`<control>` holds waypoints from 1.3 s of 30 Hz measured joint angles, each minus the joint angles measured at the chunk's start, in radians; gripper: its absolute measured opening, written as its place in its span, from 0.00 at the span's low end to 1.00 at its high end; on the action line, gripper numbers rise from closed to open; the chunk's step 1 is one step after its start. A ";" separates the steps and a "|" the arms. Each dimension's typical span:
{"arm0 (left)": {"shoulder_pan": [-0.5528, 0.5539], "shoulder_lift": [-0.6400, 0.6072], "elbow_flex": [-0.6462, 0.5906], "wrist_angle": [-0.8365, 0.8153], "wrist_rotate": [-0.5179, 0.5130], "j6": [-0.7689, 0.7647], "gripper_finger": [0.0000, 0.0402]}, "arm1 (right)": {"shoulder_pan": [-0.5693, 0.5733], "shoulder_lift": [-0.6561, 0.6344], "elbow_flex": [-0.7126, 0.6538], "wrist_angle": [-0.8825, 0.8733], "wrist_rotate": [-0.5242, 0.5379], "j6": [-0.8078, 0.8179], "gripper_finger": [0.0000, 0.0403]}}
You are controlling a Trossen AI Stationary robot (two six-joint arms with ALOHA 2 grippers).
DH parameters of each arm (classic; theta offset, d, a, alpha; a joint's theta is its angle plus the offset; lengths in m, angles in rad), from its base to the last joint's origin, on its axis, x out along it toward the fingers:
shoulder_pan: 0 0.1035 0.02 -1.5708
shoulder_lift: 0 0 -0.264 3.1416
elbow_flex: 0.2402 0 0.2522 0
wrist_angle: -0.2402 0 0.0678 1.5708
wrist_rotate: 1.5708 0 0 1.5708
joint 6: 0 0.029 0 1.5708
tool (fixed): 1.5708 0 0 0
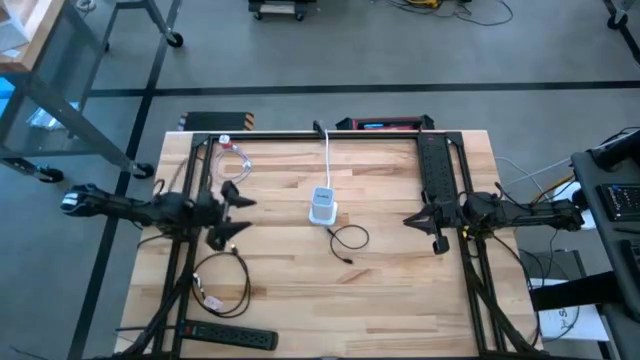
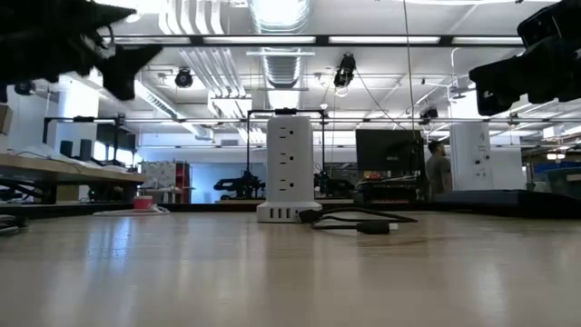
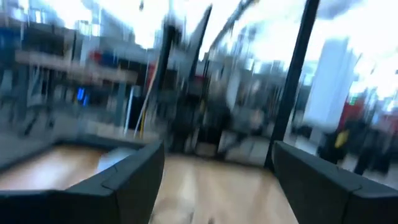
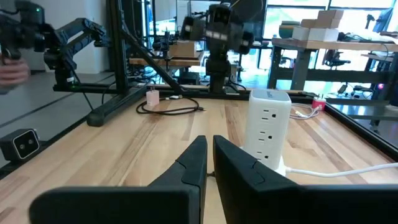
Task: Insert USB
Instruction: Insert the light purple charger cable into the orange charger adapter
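black usb cable (image 1: 349, 240) loose on counter (image 1: 400, 290) beside white power tower (image 1: 322, 205), between and well apart from spread left end effector (image 1: 236, 212) and closed, empty right end effector (image 1: 421, 222); likely light, floppy, best pinched at stiff plug (image 1: 345, 259).

two slim matte-black arms of jointed tube segments, each ending in a hand with flat, angular black fingers (image 4: 186, 168).
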 joint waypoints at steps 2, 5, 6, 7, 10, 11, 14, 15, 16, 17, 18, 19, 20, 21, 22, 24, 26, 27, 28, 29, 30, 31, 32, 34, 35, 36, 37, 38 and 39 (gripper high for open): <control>0.000 0.000 0.000 0.080 0.000 -0.001 0.71 | 0.000 0.000 0.000 0.000 0.000 0.000 0.05; 0.000 0.001 0.000 0.172 -0.001 0.003 0.71 | 0.000 0.000 0.000 0.000 0.000 0.000 0.05; 0.000 0.003 0.000 0.198 -0.001 0.014 0.71 | 0.000 0.000 0.000 0.000 0.000 0.000 0.05; 0.000 0.005 0.000 0.214 -0.002 0.029 0.71 | 0.000 0.000 0.000 0.000 0.000 0.000 0.05; 0.000 0.010 0.000 0.203 -0.002 0.076 0.71 | 0.000 0.000 0.000 0.000 0.000 0.000 0.05; 0.000 0.018 0.000 0.203 -0.004 0.081 0.71 | 0.000 0.000 0.000 0.000 0.000 0.000 0.05; 0.000 0.051 0.000 0.204 -0.055 0.086 0.71 | 0.000 0.000 0.000 0.000 0.000 0.000 0.05; 0.000 0.056 0.000 0.204 -0.090 0.096 0.71 | 0.000 0.000 0.000 0.000 0.000 0.000 0.05; 0.000 0.062 0.000 0.205 -0.132 0.101 0.71 | 0.000 0.000 0.000 0.000 0.000 0.000 0.05; 0.000 0.071 0.000 0.205 -0.177 0.104 0.71 | 0.000 0.000 0.000 0.000 0.000 0.000 0.05; 0.000 0.082 0.000 0.205 -0.231 0.105 0.71 | 0.000 0.000 0.000 0.000 0.000 0.000 0.05; 0.000 0.092 0.000 0.206 -0.296 0.103 0.71 | 0.000 0.000 0.000 0.000 0.000 0.000 0.05; 0.000 0.103 0.000 0.202 -0.364 0.101 0.71 | 0.000 0.000 0.000 0.000 0.000 0.000 0.05; 0.000 0.116 0.000 0.194 -0.435 0.102 0.70 | 0.000 0.000 0.000 0.000 0.000 0.000 0.05; 0.000 0.131 0.000 0.194 -0.517 0.107 0.69 | 0.000 0.000 0.000 0.000 0.000 0.000 0.05; 0.001 0.160 0.004 0.190 -0.702 0.112 0.67 | 0.000 0.000 0.000 0.000 0.000 0.000 0.05; 0.013 0.180 0.024 0.171 -0.903 0.119 0.65 | 0.000 0.000 0.000 0.000 0.000 0.000 0.05; 0.022 0.190 0.038 0.147 -0.984 0.110 0.64 | 0.000 0.000 0.000 0.000 0.000 0.000 0.05; 0.032 0.199 0.056 0.109 -1.043 0.093 0.62 | 0.000 0.000 0.000 0.000 0.000 0.000 0.05; 0.046 0.207 0.078 0.057 -1.067 0.084 0.61 | 0.000 0.000 0.000 0.000 0.000 0.000 0.05; 0.063 0.213 0.104 -0.004 -1.070 0.074 0.59 | 0.000 0.000 0.000 0.000 0.000 0.000 0.05; 0.081 0.219 0.133 -0.084 -1.070 0.046 0.58 | 0.000 0.000 0.000 0.000 0.000 0.000 0.05; 0.101 0.224 0.160 -0.181 -1.069 -0.008 0.57 | 0.000 0.000 0.000 0.000 0.000 0.000 0.05; 0.150 0.245 0.225 -0.435 -1.068 -0.169 0.55 | 0.000 0.000 0.000 0.000 0.000 0.000 0.05; 0.180 0.257 0.257 -0.566 -1.062 -0.270 0.54 | 0.000 0.000 0.000 0.000 0.000 0.000 0.05; 0.216 0.272 0.285 -0.690 -1.051 -0.363 0.53 | 0.000 0.000 0.000 0.000 0.000 0.000 0.05; 0.259 0.290 0.312 -0.804 -1.032 -0.448 0.52 | 0.000 0.000 0.000 0.000 0.000 0.000 0.05; 0.304 0.311 0.335 -0.881 -1.013 -0.513 0.52 | 0.000 0.000 0.000 0.000 0.000 0.000 0.05; 0.353 0.333 0.352 -0.928 -0.993 -0.556 0.51 | 0.000 0.000 0.000 0.000 0.000 0.000 0.05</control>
